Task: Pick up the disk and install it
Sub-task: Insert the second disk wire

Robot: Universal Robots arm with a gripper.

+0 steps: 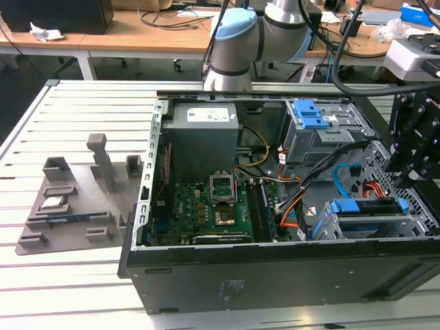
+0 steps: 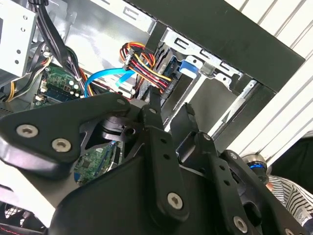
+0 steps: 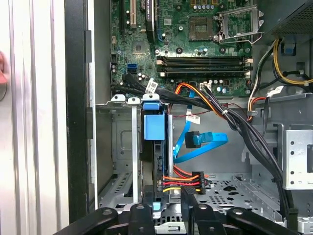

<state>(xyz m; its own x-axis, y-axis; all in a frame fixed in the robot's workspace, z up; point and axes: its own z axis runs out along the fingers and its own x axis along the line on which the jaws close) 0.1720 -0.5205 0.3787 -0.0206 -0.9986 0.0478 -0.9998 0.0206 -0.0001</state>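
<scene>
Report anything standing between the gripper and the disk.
Nothing visible does. The open gripper hangs over the disk, which sits edge-up in the drive cage. The black cable bundle runs past its far end.

Bright, even indoor light — soft shadows inside the case, mild blur close-up.

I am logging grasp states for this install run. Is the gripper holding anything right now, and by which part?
Nothing is held. The gripper hangs over the computer case with bare fingers; the disk sits on edge in the drive cage, apart from them.
</scene>
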